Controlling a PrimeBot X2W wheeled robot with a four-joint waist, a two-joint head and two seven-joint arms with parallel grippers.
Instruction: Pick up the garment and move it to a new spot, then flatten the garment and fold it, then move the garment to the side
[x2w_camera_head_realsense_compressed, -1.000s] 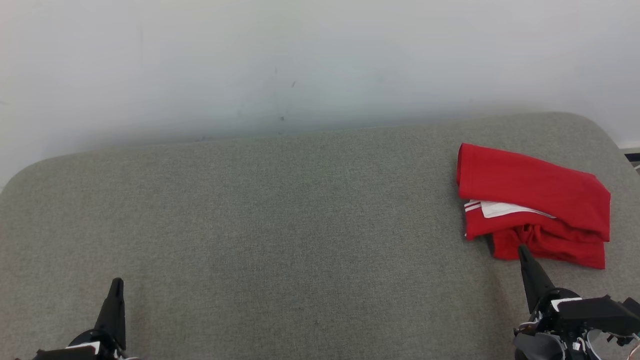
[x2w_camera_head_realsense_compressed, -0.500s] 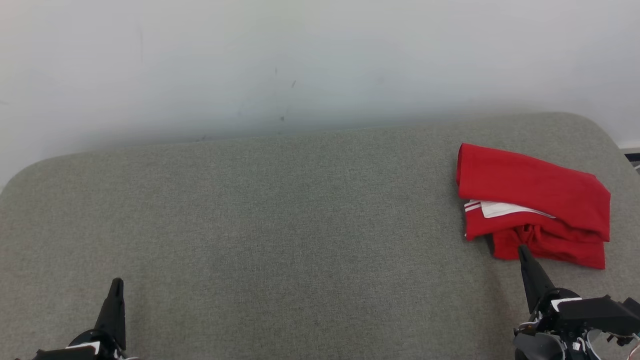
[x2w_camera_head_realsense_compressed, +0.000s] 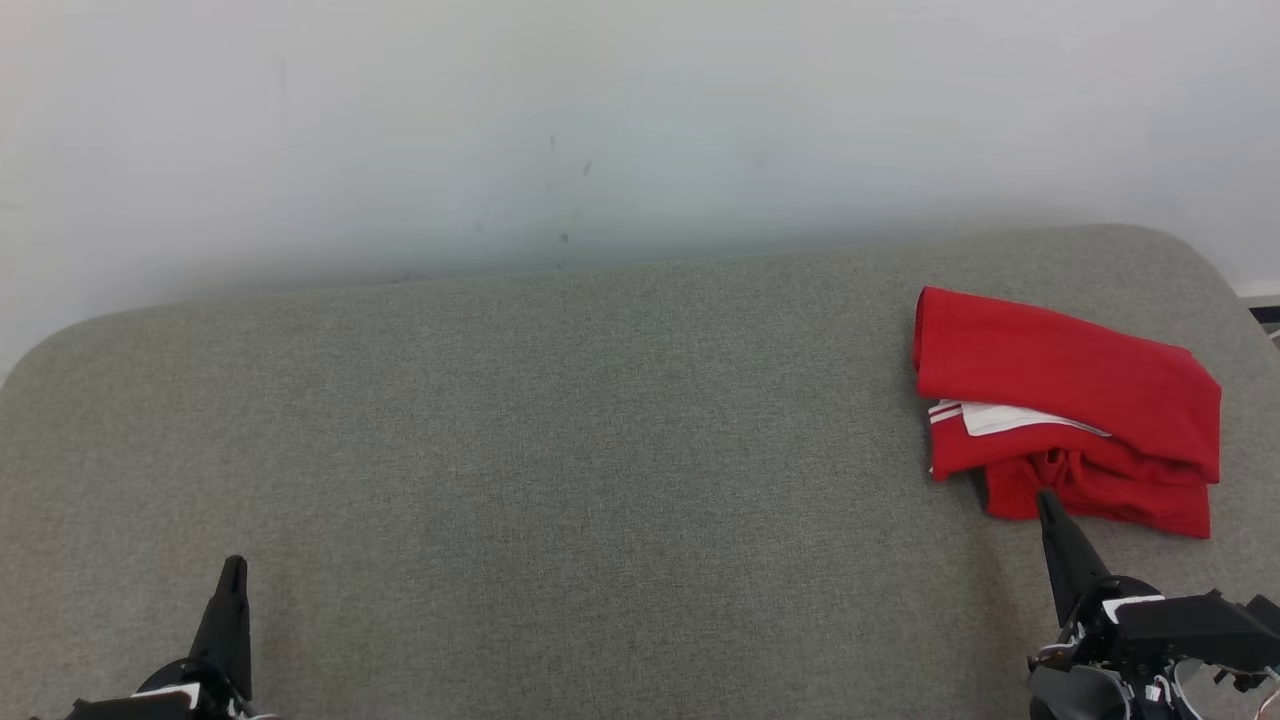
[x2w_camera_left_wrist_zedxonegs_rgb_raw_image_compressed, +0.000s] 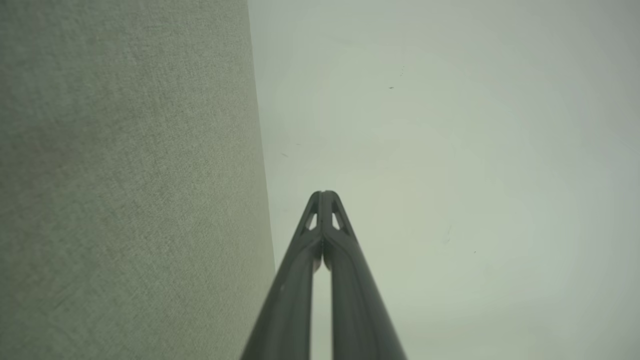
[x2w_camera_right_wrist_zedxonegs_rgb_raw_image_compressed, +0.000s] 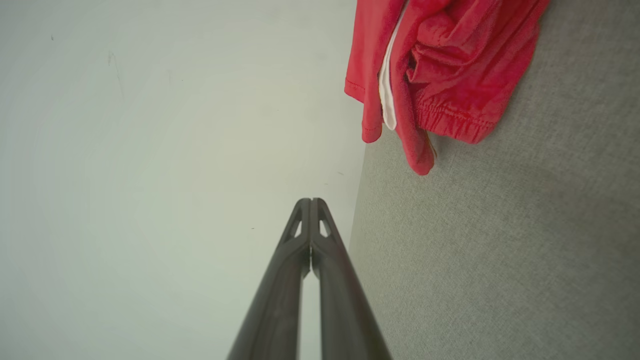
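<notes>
Grey woven fabric is stretched over a broad cushion (x2w_camera_head_realsense_compressed: 560, 450) with rounded corners, set against a pale wall (x2w_camera_head_realsense_compressed: 600, 120) that is marked by a few small dark specks. A red garment (x2w_camera_head_realsense_compressed: 1070, 385), folded with a white layer and stripes showing at its edge, is laid on the cushion's far right part. The right gripper (x2w_camera_head_realsense_compressed: 1044, 498) is closed on nothing, its tip seen at the garment's near edge from the head. A gap between them is shown in the right wrist view. The left gripper (x2w_camera_head_realsense_compressed: 234, 566) is closed and empty over bare fabric at the lower left.
</notes>
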